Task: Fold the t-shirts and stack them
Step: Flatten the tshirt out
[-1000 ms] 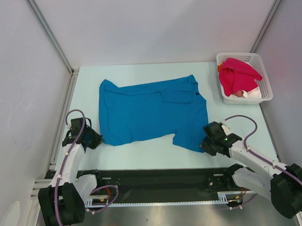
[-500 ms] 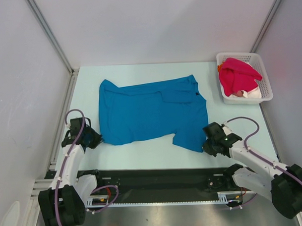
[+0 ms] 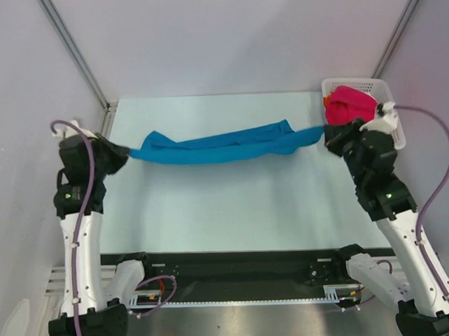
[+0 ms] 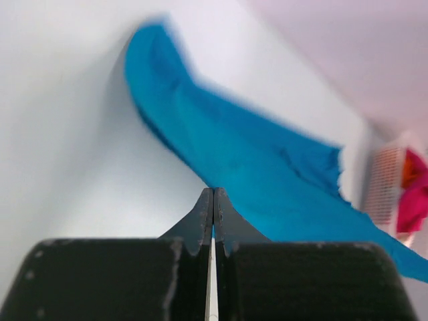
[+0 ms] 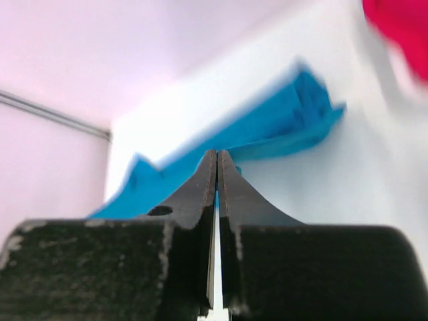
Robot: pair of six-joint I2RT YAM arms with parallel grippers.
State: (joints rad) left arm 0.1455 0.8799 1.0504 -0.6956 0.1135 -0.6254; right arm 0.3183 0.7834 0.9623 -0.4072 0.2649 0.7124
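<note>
The bright blue t-shirt [image 3: 220,144] hangs stretched in a band above the table between my two grippers. My left gripper [image 3: 122,154] is shut on its left corner. My right gripper [image 3: 327,134] is shut on its right corner. In the left wrist view the blue cloth [image 4: 267,180] runs away from the closed fingertips [image 4: 213,192]. In the right wrist view the cloth [image 5: 281,127] does the same from the closed fingertips [image 5: 217,155]. A crimson-pink t-shirt [image 3: 349,105] lies in the basket, with a bit of orange cloth [image 3: 328,100] at its left.
The white lattice basket [image 3: 389,125] stands at the back right, just behind my right gripper. Frame posts rise at the back left [image 3: 77,59] and back right [image 3: 397,36]. The pale table [image 3: 226,205] lies under the hanging shirt.
Both arms have risen from the table's front corners and swung back and up. The blue shirt, flat on the table before, is now lifted and stretched between them.
</note>
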